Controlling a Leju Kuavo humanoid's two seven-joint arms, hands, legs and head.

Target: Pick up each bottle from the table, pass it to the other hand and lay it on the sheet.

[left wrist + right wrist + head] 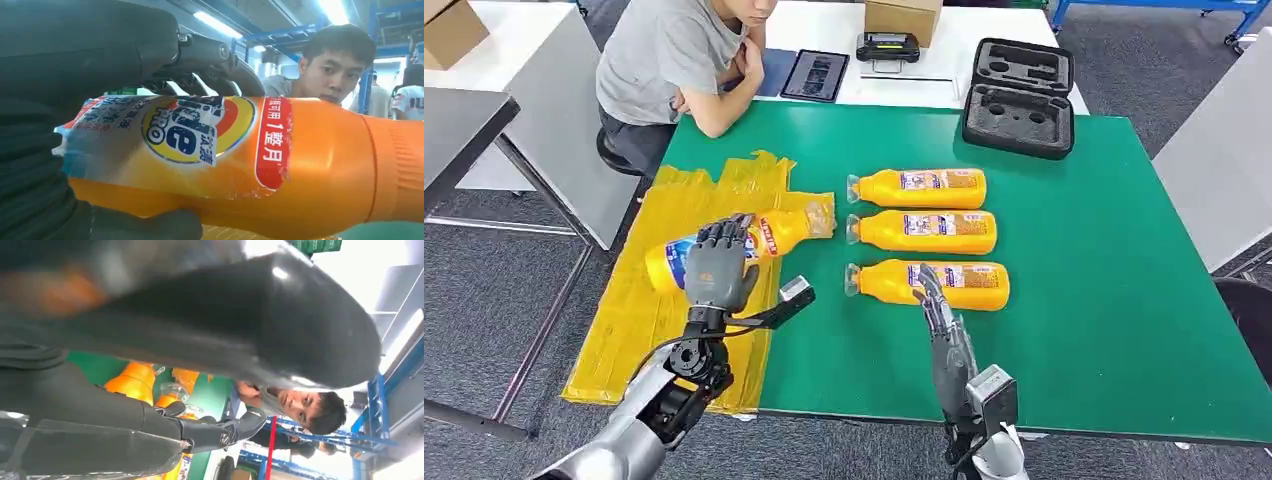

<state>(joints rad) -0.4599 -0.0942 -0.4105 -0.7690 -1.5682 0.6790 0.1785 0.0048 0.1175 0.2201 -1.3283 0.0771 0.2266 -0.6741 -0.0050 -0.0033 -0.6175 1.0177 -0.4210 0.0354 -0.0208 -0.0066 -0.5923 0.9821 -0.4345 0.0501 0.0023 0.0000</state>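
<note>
The left hand (pixel 716 268) grips a bottle (pixel 764 236) left of centre, over the yellow sheet (pixel 639 300), its long axis running lower left to upper right, cap toward the worktop (pixel 1104 300). The right hand (pixel 934 300), fingers extended and empty, hovers at the nearest of three bottles (pixel 929 283) lying crosswise.

Orange bottles (pixel 929 187) with blue-red labels, yellow sheet (pixel 686 215), green table (pixel 1084 260).

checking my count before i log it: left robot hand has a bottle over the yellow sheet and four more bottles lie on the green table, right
Not quite: three bottles lie on the green table, not four, as the head view shows. The rest holds: the left robot hand holds a bottle over the yellow sheet.
</note>
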